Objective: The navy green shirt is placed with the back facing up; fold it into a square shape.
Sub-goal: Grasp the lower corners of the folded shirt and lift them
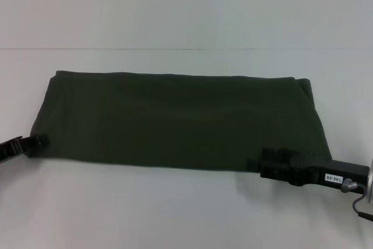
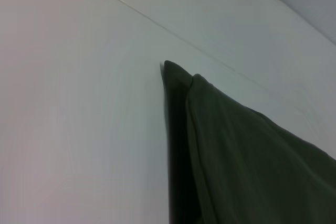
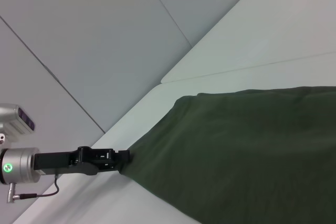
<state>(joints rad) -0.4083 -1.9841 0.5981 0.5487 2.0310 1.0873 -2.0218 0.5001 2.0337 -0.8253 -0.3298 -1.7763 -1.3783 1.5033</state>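
Note:
The navy green shirt (image 1: 175, 121) lies flat on the white table (image 1: 175, 208), folded into a long dark olive band running left to right, with its plain side up. My left gripper (image 1: 36, 141) is at the shirt's near-left corner and touches the cloth. It also shows in the right wrist view (image 3: 124, 157), with its tip against that corner. My right gripper (image 1: 269, 165) is at the shirt's near edge, close to its right end, over the cloth. The left wrist view shows a folded corner of the shirt (image 2: 236, 150) from close by. The right wrist view shows the shirt (image 3: 247, 150) stretching away.
The white table has bare surface in front of the shirt (image 1: 145, 202) and behind it (image 1: 175, 56), up to a seam line (image 1: 175, 49). A grey panelled wall (image 3: 94, 35) stands beyond the table.

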